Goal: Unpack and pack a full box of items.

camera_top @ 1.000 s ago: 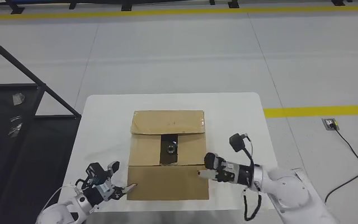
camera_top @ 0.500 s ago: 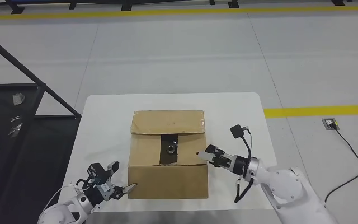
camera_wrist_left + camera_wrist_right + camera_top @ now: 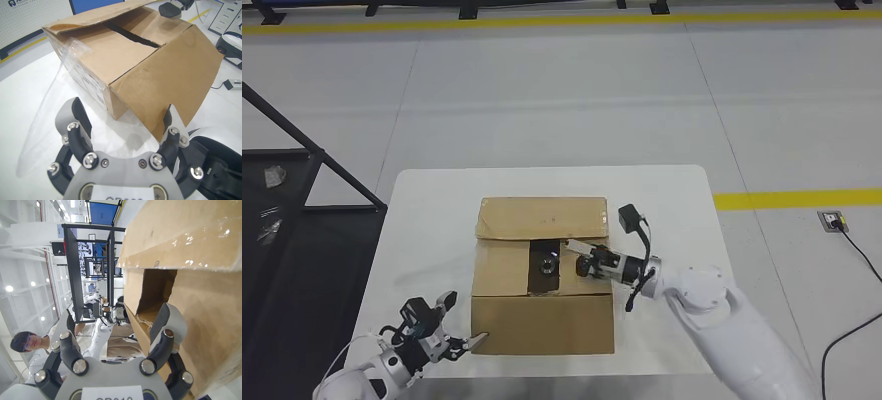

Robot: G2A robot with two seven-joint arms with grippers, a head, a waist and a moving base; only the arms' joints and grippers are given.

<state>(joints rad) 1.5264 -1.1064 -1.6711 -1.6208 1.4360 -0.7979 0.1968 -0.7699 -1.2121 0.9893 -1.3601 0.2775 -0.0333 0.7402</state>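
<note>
One cardboard box (image 3: 542, 270) stood in the middle of a single white table (image 3: 432, 215), its two inner flaps lying nearly flat with a dark gap between them, where one small dark item (image 3: 546, 266) could be seen. The near outer flap hung down the front; the far one lay over the top. One strip of clear tape (image 3: 56, 75) trailed from the box's left side. The right gripper (image 3: 577, 265) (image 3: 117, 311) hovered over the right inner flap, fingers apart, not clamped. The left gripper (image 3: 464, 318) (image 3: 122, 103) sat near the box's front left corner, fingers spread wide and empty.
</note>
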